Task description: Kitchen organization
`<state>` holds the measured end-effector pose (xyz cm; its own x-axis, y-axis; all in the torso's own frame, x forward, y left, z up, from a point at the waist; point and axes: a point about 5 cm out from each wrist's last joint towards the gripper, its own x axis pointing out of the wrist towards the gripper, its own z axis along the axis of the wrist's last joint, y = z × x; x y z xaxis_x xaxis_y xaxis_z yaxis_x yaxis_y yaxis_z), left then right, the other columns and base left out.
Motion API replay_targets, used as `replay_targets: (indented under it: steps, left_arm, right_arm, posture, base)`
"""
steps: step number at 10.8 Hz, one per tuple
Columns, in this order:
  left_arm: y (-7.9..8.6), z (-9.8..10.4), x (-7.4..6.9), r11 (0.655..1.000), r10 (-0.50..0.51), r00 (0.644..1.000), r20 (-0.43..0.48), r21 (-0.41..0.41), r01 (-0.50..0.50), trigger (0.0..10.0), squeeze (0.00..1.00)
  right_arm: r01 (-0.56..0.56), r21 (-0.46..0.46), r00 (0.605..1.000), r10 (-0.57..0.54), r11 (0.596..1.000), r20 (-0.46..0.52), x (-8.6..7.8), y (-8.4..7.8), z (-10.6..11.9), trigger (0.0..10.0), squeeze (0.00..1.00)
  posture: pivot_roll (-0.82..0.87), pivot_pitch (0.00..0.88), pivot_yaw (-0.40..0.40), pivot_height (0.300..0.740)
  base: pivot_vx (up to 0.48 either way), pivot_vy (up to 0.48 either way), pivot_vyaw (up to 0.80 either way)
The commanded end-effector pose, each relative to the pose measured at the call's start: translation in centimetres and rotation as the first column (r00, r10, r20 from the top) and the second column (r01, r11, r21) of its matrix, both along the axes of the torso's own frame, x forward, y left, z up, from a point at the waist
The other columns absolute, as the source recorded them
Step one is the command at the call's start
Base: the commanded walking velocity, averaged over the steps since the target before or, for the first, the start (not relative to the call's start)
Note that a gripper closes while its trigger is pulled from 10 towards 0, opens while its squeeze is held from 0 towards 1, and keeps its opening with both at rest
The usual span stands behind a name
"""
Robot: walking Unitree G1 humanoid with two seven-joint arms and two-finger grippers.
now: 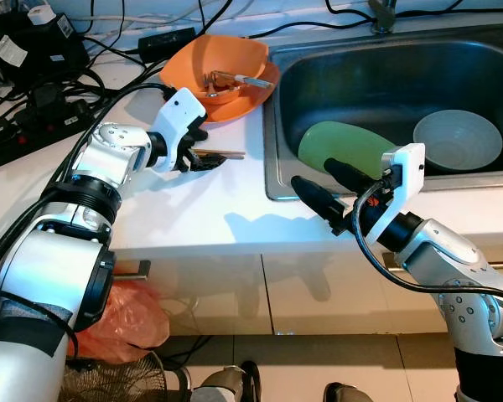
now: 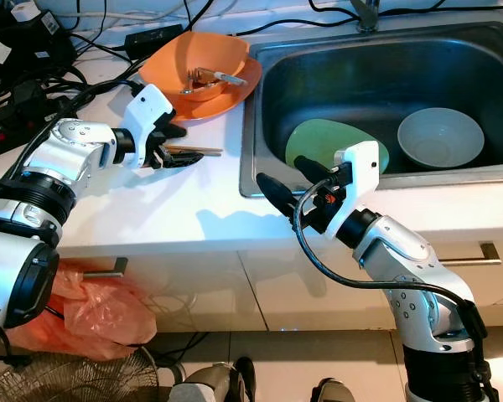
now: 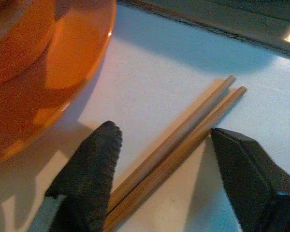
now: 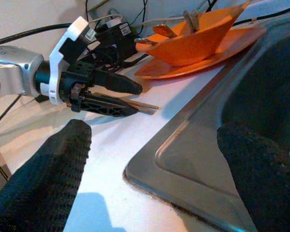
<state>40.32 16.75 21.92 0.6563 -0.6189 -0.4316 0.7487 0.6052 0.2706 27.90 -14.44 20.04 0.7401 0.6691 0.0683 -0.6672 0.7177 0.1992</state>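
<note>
Straddling the wooden chopsticks [image 3: 179, 145] on the white counter [image 1: 201, 209] beside the orange plate [image 1: 251, 96] with left gripper [image 3: 159, 179] spread wide, risking a roll or scissoring apart on closing; right gripper [image 1: 318, 188] splayed, idle at the sink [image 1: 272, 172].

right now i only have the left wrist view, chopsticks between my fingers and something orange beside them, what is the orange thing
Observer: An orange bowl sitting on an orange plate, with utensils in the bowl.
Operator: where is the sink from there
Observer: The sink starts just to the robot's right of the plate; a green plate and a white bowl lie in the basin.
Operator: and my other arm
Observer: The right end effector hangs open at the sink's front left corner, holding nothing.
Operator: is the left one shut yet
Observer: No, the left end effector is open, straddling the chopsticks on the counter.
</note>
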Motion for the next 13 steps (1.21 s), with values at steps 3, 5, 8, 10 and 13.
replay_targets:
  steps: [3, 5, 8, 10, 13]
  left_arm:
    - [0.53, -3.63, -0.96, 0.996, 0.010, 0.984, -0.178, 0.086, 0.006, 0.0, 0.00]
    - [0.42, -3.73, -1.02, 0.996, -0.001, 0.983, -0.184, 0.084, 0.017, 0.0, 0.00]
    - [0.36, -3.86, -1.10, 0.995, -0.015, 0.982, -0.189, 0.091, 0.033, 0.0, 0.00]
    - [0.38, -3.90, -1.13, 0.995, -0.018, 0.981, -0.191, 0.093, 0.036, 0.0, 0.00]
    - [0.19, -3.81, -1.09, 0.996, -0.026, 0.983, -0.184, 0.084, 0.042, 0.0, 0.00]
  right_arm:
    - [-0.009, 0.000, 1.000, 0.009, 1.000, 0.011, -0.23, 0.01, 0.45, 10.0, 1.00]
    - [-0.007, 0.000, 1.000, 0.007, 1.000, 0.014, -0.16, -0.05, 0.50, 10.0, 1.00]
    - [-0.006, 0.001, 1.000, 0.006, 1.000, 0.018, -0.13, -0.02, 0.55, 10.0, 1.00]
    - [-0.005, 0.002, 1.000, 0.005, 1.000, 0.018, -0.11, -0.02, 0.54, 10.0, 1.00]
    - [-0.001, 0.003, 1.000, 0.001, 1.000, 0.020, -0.06, -0.03, 0.55, 10.0, 1.00]
  posture:
    - [0.01, 0.182, 0.155, 0.740]
    - [0.01, 0.179, 0.155, 0.740]
    - [0.01, 0.180, 0.156, 0.740]
    - [0.01, 0.180, 0.156, 0.740]
    - [0.01, 0.179, 0.156, 0.740]
  base:
    - [0.000, 0.000, 0.00]
    - [0.000, 0.000, 0.00]
    - [0.000, 0.000, 0.00]
    - [0.000, 0.000, 0.00]
    - [0.000, 0.000, 0.00]
